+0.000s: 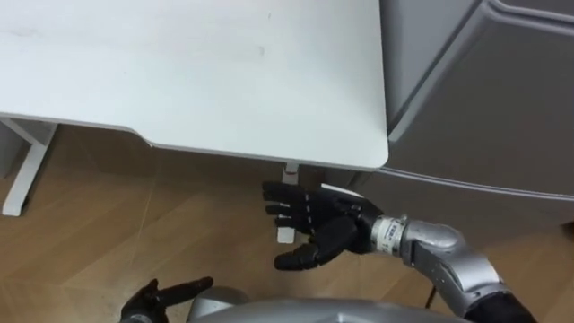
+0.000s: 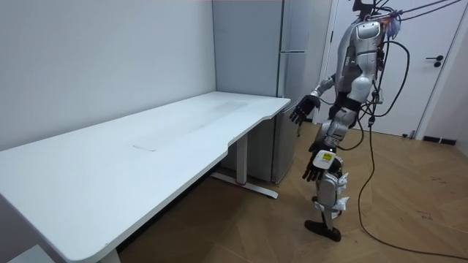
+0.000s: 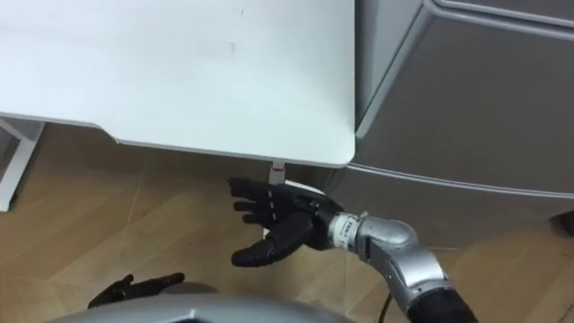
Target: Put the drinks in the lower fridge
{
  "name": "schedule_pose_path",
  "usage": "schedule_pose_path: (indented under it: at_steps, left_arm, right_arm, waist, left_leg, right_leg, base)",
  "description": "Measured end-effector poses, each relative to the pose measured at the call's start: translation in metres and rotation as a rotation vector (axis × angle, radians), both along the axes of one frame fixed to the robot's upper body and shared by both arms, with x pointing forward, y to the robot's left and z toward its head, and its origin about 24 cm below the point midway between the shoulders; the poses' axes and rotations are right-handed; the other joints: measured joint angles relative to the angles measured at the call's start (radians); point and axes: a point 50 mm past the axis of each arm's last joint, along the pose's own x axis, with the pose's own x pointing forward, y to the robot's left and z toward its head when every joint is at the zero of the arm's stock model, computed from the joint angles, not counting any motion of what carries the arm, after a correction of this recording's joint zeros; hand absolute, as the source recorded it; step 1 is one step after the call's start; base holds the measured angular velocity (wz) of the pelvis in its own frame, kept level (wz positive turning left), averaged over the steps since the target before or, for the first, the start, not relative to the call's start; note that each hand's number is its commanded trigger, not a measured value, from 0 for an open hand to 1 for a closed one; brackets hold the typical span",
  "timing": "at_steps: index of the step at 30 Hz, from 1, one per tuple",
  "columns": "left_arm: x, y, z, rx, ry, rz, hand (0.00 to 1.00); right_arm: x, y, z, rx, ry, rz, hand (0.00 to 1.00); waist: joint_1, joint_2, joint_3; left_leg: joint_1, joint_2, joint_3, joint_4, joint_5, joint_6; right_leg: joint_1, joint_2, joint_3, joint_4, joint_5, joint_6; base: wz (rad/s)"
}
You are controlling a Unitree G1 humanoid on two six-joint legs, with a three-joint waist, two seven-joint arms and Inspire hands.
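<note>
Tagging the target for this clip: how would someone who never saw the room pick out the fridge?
Find the long white desk along the wall. At its far end, beside the desk's corner, stands the fridge, with the robot in front of it. It is the only tall grey cabinet, unlike the white desk and the white door at the room view's right.

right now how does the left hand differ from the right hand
The right hand is raised out in front, by the table corner next to the fridge; the left hand hangs low at the robot's side. The right hand's fingers spread toward the table, while the left hand's point down at the floor. Both are open and hold nothing.
</note>
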Motion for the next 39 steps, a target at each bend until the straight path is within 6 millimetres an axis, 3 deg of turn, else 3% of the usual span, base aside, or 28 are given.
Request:
schedule_pose_path:
  at_steps: [6, 12, 20, 27, 31, 39]
  left_arm:
    - [-0.010, 0.006, 0.000, 0.024, 0.020, 0.052, 0.00]
    - [-0.016, 0.008, -0.001, 0.033, 0.045, 0.079, 0.00]
    - [-0.028, 0.003, -0.004, 0.033, 0.091, 0.091, 0.00]
    - [-0.039, 0.000, -0.005, 0.026, 0.128, 0.098, 0.00]
    - [-0.043, 0.000, -0.005, 0.027, 0.137, 0.101, 0.00]
    - [-0.043, 0.000, -0.005, 0.032, 0.137, 0.102, 0.00]
  right_arm:
    - [-0.039, -0.055, -0.040, -0.200, 0.215, -0.226, 0.00]
    - [-0.083, -0.084, -0.064, -0.388, 0.397, -0.334, 0.00]
    - [-0.099, -0.088, -0.074, -0.452, 0.492, -0.493, 0.00]
    - [-0.110, -0.087, -0.078, -0.441, 0.549, -0.664, 0.00]
    - [-0.109, -0.086, -0.079, -0.443, 0.550, -0.689, 0.00]
    - [-0.113, -0.087, -0.079, -0.455, 0.562, -0.734, 0.00]
  waist:
    - [-0.033, -0.001, -0.0022]
    - [-0.055, 0.003, -0.0024]
    - [-0.066, 0.017, -0.0003]
    - [-0.104, 0.034, 0.0017]
    - [-0.134, 0.043, 0.0014]
    - [-0.138, 0.052, -0.0003]
  left_leg:
    - [0.000, -0.007, -0.001, -0.001, -0.001, 0.004]
    - [0.005, -0.008, -0.001, -0.006, -0.004, 0.007]
    - [0.024, -0.006, -0.004, -0.003, -0.009, 0.006]
    - [0.029, -0.007, -0.014, -0.003, -0.010, 0.005]
    - [0.038, -0.008, -0.013, -0.003, -0.011, 0.005]
    - [0.054, -0.008, -0.013, -0.008, -0.011, 0.004]
  right_leg:
    - [0.003, -0.007, -0.006, -0.006, -0.004, 0.006]
    - [0.009, -0.007, -0.003, -0.009, -0.005, 0.008]
    - [0.030, -0.004, -0.003, -0.011, -0.005, 0.008]
    - [0.041, -0.002, -0.003, -0.014, -0.006, 0.009]
    - [0.050, -0.002, 0.001, -0.015, -0.011, 0.011]
    - [0.062, -0.003, 0.002, -0.015, -0.023, 0.011]
  base:
    - [0.01]
    - [0.01]
    - [0.02]
    - [0.04]
    - [0.00]
    - [0.00]
